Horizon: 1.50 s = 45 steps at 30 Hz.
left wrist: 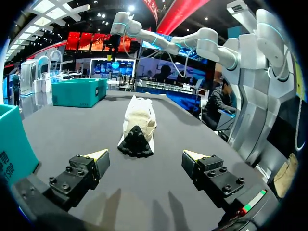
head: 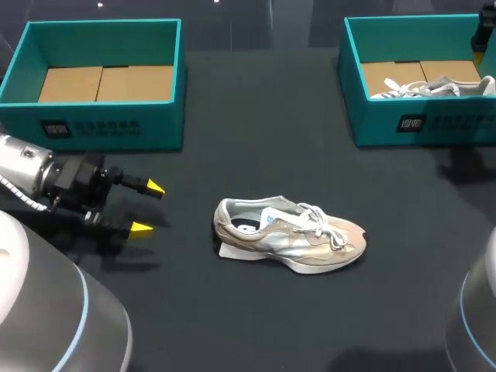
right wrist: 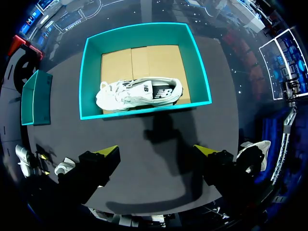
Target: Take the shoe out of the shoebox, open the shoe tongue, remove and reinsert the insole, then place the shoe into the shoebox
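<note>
Shoe (head: 288,236) lies apart, ahead of left tool (head: 149,207).

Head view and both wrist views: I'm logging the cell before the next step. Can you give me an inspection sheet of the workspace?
Surface: dark table.
Job's things: beige shoe rests mid-table, outside both boxes; left shoebox shows only its cardboard floor; right shoebox holds a white shoe.
Clutter: nothing seen.
Grippers: left gripper open, fingers pointing at the beige shoe, apart from it; right gripper open, high over the table, right shoebox ahead of it.
Cables: nothing seen on the table.
Surroundings: nothing seen reaching over the table.
</note>
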Motion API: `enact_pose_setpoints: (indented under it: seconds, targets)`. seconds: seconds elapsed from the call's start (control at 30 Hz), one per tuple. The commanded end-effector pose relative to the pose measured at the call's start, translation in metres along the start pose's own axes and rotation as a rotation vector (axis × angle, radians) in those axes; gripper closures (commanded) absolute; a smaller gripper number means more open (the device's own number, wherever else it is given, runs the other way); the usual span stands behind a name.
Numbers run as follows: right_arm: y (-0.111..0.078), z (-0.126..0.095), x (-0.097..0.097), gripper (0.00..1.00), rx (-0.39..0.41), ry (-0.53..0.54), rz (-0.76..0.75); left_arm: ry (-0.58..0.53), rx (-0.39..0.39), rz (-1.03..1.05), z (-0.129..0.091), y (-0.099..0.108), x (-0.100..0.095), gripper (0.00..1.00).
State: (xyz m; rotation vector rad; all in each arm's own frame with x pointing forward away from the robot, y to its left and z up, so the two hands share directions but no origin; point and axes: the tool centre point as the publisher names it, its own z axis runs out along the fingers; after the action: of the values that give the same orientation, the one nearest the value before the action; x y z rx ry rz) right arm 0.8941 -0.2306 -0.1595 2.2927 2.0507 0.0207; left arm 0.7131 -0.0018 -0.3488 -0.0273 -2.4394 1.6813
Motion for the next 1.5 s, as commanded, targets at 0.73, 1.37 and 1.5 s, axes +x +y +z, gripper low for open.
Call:
enact_pose_setpoints:
  seconds: [0.73, 1.37, 1.5]
  targets:
    - [0.000, 0.000, 0.000, 0.00, 0.000, -0.001, 0.000, -0.061, -0.024, 0.014, 0.049, 0.017, -0.021, 0.00]
    - [0.000, 0.000, 0.000, 0.00, 0.000, -0.001, 0.000, -0.048, -0.021, 0.053, 0.102, 0.015, -0.027, 0.00]
    - [0.000, 0.000, 0.000, 0.00, 0.000, -0.001, 0.000, -0.043, -0.016, 0.051, 0.112, 0.015, -0.028, 0.00]
